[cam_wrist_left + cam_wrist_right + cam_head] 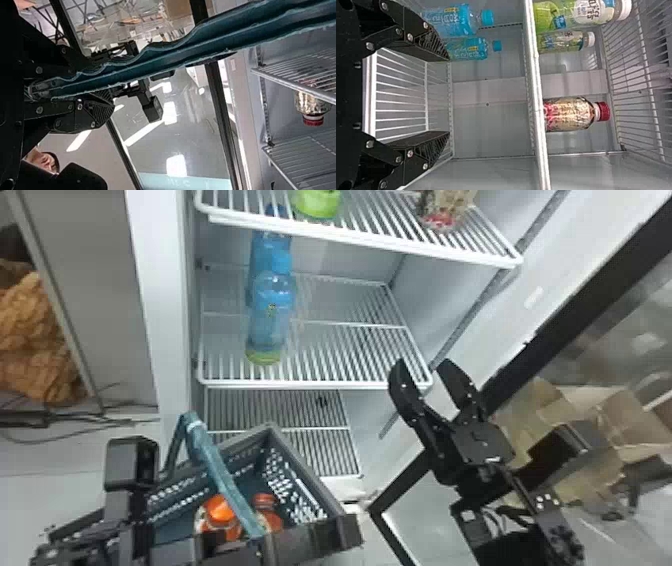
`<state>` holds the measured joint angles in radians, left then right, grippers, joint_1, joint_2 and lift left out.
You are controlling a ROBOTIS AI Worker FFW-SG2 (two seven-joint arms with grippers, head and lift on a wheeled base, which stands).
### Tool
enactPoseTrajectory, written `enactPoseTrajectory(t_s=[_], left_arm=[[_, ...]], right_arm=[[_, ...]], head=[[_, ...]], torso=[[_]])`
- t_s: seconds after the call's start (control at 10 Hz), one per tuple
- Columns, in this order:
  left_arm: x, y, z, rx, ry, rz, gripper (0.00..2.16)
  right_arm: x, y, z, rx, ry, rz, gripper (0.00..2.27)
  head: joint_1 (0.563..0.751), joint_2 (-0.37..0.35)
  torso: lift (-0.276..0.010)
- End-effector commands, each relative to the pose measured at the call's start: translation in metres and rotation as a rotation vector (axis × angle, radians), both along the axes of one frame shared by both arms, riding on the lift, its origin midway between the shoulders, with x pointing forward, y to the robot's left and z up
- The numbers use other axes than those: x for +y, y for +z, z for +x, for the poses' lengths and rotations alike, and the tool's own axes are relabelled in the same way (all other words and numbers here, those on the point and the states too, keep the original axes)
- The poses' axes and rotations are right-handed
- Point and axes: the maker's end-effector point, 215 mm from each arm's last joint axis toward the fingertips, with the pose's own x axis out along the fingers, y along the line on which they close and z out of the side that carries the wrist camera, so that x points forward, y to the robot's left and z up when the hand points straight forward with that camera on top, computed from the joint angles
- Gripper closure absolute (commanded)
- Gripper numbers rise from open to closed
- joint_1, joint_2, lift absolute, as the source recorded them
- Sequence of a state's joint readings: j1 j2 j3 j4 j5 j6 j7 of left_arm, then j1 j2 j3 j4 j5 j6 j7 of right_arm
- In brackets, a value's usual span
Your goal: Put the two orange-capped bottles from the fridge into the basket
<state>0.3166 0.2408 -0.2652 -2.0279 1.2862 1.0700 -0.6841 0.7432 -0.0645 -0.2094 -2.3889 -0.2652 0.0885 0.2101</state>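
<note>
The black left claw [215,543] grips the teal handle [217,467] of the dark grey perforated plastic basket [312,474]. Inside sit both orange-capped bottles [218,510]. At two o'clock, the black two-fingered right claw [422,366] gapes wide. Translucent blue bottles [271,312] stand on a white wire shelf [345,384] at the basket's twelve o'clock.

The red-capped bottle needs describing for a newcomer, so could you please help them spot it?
In the open fridge, find the wire shelf above the blue bottles. On it stands the gold-and-red bottle, its cap red, unlike its green, white-capped neighbours.
</note>
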Motion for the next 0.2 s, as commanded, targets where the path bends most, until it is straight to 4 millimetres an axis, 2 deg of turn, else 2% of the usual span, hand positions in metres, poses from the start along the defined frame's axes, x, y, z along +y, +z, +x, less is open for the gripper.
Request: enactPoseTrajectory(t_s=[0.0, 0.1], left_arm=[[0.0000, 0.0007, 0.0006, -0.003, 0.000, 0.000, 1.15], [-0.0006, 0.0005, -0.0004, -0.004, -0.005, 0.002, 1.15]], right_arm=[[0.0015, -0.0018, 0.0006, 0.002, 0.003, 0.002, 0.44], [0.0017, -0.0031, 0.0011, 0.002, 0.003, 0.012, 0.44]], head=[[0.695, -0.350], [0.695, -0.350]], torso=[[-0.235], [-0.235]])
